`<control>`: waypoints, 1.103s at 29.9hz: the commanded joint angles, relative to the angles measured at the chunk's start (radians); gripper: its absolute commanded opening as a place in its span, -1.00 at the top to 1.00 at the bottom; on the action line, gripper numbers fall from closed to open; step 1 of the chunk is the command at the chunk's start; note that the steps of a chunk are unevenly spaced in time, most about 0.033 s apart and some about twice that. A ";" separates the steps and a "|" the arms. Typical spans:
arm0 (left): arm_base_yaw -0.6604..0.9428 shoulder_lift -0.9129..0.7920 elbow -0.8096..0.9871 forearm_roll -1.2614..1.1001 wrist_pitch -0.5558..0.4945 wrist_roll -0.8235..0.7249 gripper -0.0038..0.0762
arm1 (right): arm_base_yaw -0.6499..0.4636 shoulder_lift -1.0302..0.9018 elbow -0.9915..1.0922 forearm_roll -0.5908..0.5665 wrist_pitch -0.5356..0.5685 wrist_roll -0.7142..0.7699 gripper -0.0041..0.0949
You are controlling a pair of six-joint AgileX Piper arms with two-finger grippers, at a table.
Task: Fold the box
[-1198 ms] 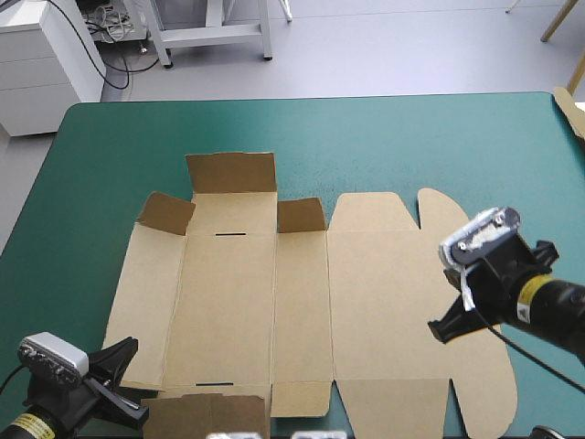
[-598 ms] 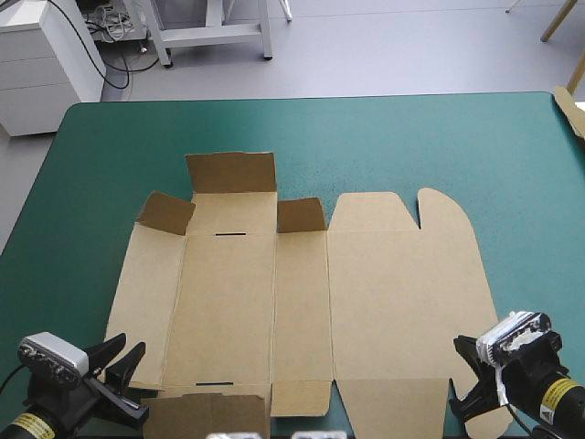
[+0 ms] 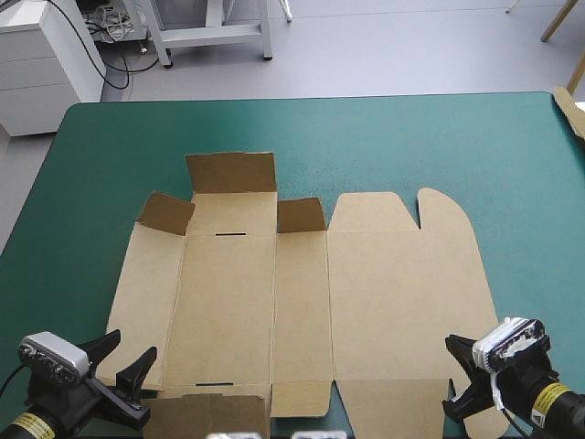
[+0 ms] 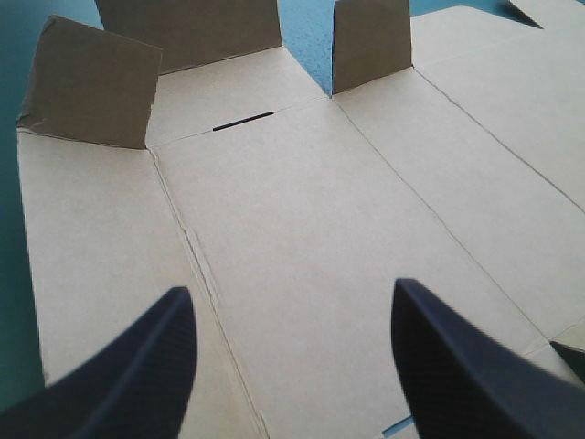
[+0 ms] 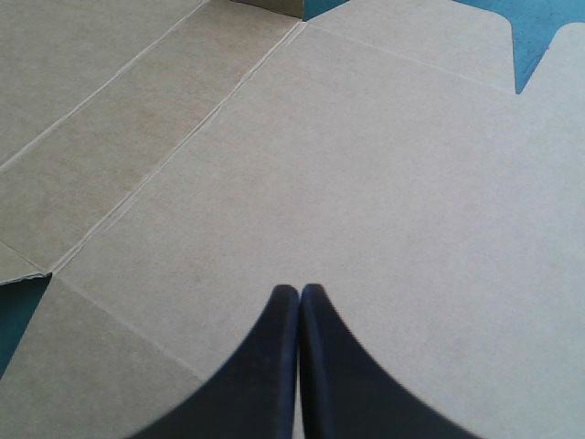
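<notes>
- Box (image 3: pixel 302 302) is a brown cut sheet lying mostly flat in the middle of the teal-green tabletop (image 3: pixel 110 155), reaching almost to the near edge.
- The three far flaps (image 3: pixel 230 172) and the base panel's near flap stand up. The long panels and the rounded lid panel (image 3: pixel 402 274) lie flat.
- Left pincer (image 4: pixel 291 288) is wide open with nothing in it, hovering over the box's near left corner and pointing along the base panel.
- Right pincer (image 5: pixel 300 288) is closed on nothing, tips together, sitting over the lid panel near its near right corner.
- Looks to me like the folding has barely begun and both arms are just lining up.
- My guess for the next move: the left one needs to catch the left side panel (image 3: pixel 146 293) at its edge and tip it up along the crease, while the right one pins the sheet so it doesn't slide.
</notes>
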 commanded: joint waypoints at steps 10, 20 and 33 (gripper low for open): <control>-0.007 0.426 -0.303 0.089 0.040 -0.005 -0.20 | -0.004 0.009 -0.027 0.009 -0.075 -0.002 0.96; -0.007 0.839 -0.539 0.093 0.226 -0.007 -0.20 | -0.004 0.009 -0.027 0.011 -0.075 -0.002 0.96; 0.021 1.006 -0.728 0.157 0.423 -0.007 -0.20 | -0.004 0.009 -0.027 0.011 -0.075 -0.004 0.96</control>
